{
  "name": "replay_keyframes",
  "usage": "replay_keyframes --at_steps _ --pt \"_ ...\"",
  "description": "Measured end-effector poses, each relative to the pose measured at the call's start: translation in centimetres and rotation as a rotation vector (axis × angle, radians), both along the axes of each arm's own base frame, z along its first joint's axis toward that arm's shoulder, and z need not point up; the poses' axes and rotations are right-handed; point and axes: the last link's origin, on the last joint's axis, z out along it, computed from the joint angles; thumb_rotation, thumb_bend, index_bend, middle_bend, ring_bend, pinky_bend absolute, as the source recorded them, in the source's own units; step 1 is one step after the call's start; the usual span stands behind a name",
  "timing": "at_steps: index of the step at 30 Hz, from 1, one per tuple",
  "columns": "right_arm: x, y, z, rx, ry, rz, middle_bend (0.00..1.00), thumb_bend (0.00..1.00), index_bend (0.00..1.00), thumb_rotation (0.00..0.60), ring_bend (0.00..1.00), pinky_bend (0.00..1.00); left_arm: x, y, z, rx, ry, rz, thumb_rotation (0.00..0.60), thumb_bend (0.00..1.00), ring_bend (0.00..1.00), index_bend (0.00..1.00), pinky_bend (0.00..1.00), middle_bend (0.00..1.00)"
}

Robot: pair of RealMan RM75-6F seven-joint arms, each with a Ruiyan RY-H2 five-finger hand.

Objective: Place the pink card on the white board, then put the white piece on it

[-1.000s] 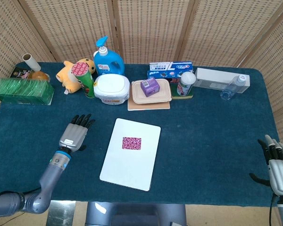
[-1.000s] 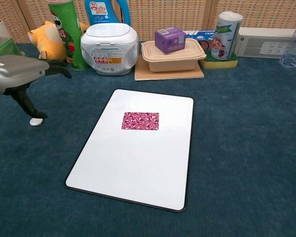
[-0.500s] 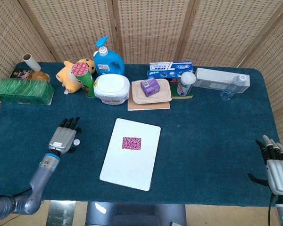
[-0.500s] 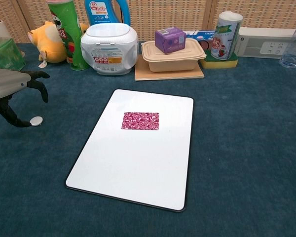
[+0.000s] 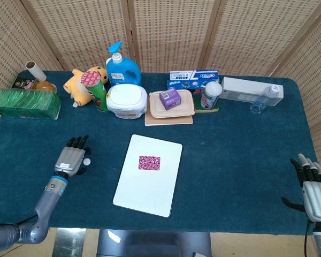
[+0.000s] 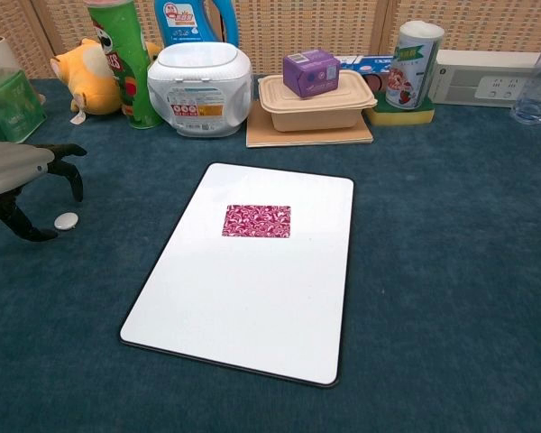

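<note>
Big blue table with a row of stuff along the back. White board flat in the middle of it, a bit turned. Pink card lying on the top half of the board. Back row, from the left: green box, yellow toy, blue soap bottle, white tub, tan food box with a little purple box on top, tall can, long white box, clear bottle. Left hand low over the cloth, left of the board, fingers spread, holding nothing. Right hand at the near right edge, well away from the board, fingers apart, holding nothing. Small round white piece lying on the cloth just beside the left hand's fingertips, not on the card yet.
</note>
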Motion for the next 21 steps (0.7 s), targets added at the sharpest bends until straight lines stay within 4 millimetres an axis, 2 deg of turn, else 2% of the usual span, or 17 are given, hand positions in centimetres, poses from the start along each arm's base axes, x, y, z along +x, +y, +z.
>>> replay_keyframes --at_steps 7,21 --pt "0.0 -0.1 0.1 -0.002 -0.004 -0.001 0.0 0.0 0.07 0.6 0.0 0.0 -0.1 0.1 -0.5 -0.001 0.003 0.004 0.6 0.23 0.0 0.36 0.06 0.0" --pt "-0.1 -0.1 0.2 -0.001 -0.008 -0.003 0.0 0.0 0.07 0.6 0.0 0.0 0.2 0.4 -1.3 0.0 -0.004 0.001 0.6 0.29 0.0 0.52 0.06 0.0"
